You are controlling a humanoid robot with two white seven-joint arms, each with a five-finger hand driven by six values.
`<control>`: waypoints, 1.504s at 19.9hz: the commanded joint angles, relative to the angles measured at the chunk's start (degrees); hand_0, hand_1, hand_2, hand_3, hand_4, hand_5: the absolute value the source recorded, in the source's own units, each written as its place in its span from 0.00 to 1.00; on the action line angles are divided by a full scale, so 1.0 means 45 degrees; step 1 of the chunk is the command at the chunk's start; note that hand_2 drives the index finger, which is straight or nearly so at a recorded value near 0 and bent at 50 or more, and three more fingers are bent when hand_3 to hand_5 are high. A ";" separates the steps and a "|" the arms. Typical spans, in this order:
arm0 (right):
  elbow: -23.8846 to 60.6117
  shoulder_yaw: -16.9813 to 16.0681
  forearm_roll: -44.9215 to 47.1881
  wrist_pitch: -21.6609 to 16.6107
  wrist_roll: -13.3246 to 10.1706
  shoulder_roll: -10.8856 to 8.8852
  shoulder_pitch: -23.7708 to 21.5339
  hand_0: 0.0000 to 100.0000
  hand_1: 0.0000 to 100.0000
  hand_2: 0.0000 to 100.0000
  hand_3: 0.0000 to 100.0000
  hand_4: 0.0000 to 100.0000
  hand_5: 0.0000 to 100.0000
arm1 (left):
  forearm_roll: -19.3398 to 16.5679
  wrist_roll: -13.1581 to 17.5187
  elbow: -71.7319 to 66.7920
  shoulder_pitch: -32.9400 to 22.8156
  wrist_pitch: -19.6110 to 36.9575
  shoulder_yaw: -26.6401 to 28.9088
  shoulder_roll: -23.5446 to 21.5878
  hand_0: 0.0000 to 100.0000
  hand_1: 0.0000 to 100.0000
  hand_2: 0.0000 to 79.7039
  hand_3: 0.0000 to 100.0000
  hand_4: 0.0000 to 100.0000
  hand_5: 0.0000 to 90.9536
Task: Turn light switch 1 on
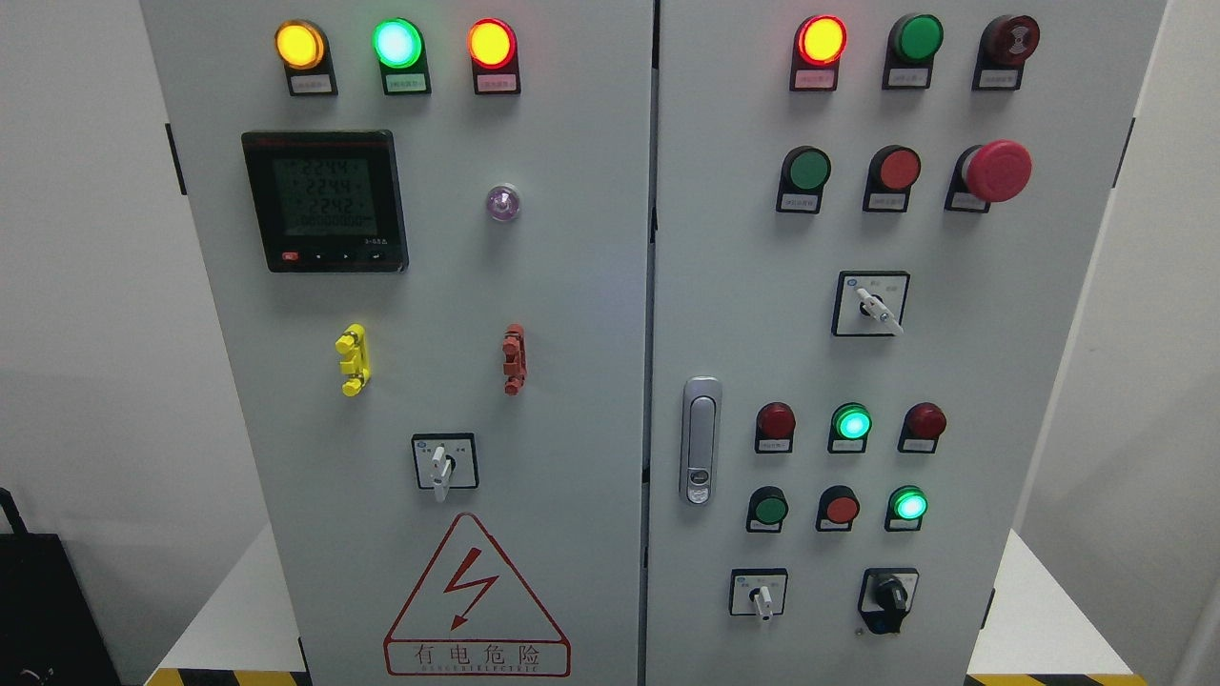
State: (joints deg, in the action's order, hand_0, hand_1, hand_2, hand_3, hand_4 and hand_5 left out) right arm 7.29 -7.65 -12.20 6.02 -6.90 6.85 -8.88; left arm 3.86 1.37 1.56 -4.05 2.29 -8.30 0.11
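A grey two-door electrical cabinet (572, 286) fills the head view. Neither of my hands shows. The left door carries a white rotary switch (440, 469) pointing down, a yellow clip (353, 358) and a red clip (514, 358). On the right door sit a white rotary switch (875, 307) turned down to the right, a small white rotary switch (762, 597) and a black rotary switch (893, 595) at the bottom. Which one is switch 1 I cannot tell; the labels are too small to read.
Lit lamps in amber (299, 44), green (396, 43) and red (491, 43) top the left door, above a digital meter (326, 200). The right door has a red mushroom button (997, 171), rows of push buttons and a door handle (701, 440). A high-voltage warning triangle (474, 595) is low left.
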 commanded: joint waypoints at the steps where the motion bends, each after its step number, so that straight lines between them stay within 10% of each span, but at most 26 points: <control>1: 0.0000 0.0000 -0.0003 -0.0010 0.0009 0.0000 0.0000 0.05 0.00 0.00 0.00 0.00 0.00 | -0.0018 0.0008 0.0064 0.0157 0.0057 0.0047 0.0347 0.16 0.00 0.00 0.00 0.00 0.00; 30: 0.0000 0.0000 -0.0003 -0.0010 0.0009 0.0000 0.0000 0.05 0.00 0.00 0.00 0.00 0.00 | -0.1444 -0.0949 1.3319 -0.2459 -0.1037 0.1902 0.0366 0.19 0.00 0.00 0.03 0.07 0.00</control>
State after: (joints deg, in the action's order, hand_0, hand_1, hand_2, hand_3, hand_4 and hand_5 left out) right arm 7.29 -7.65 -12.21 6.02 -6.90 6.86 -8.88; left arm -1.52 -2.44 36.50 -13.59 -2.78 -2.68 0.12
